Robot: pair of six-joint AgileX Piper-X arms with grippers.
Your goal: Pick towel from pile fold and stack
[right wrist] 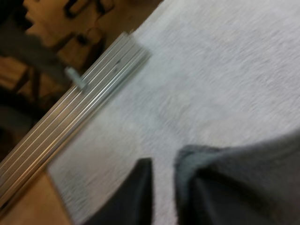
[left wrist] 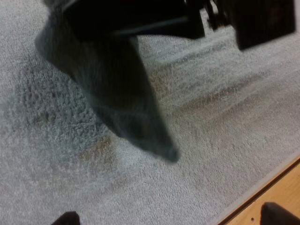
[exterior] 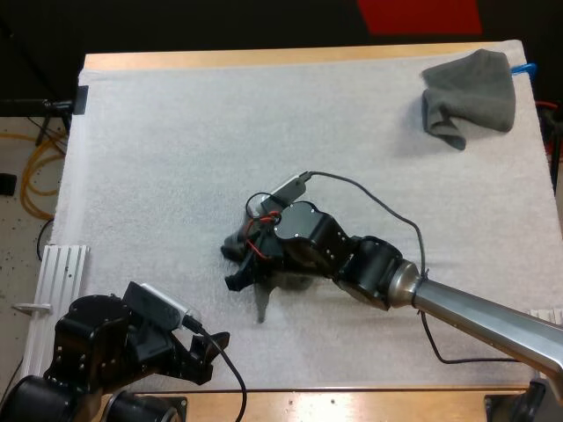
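Right gripper (exterior: pixel 235 266) sits over the middle of the white mat (exterior: pixel 220 132), clamped on a dark grey-green towel (exterior: pixel 264 303). The cloth hangs below it and narrows to a point close over the mat (I cannot tell whether the tip touches).

Left gripper (exterior: pixel 209 352) is at the mat's near edge, by the desk (exterior: pixel 308 406) rim. Its fingers (left wrist: pixel 276 213) stand apart with nothing between them, and it faces the hanging cloth.

A crumpled towel (exterior: pixel 471 95) lies at the mat's far right corner, well apart from both arms. An aluminium rail (exterior: pixel 62 264) runs along the desk's left side.
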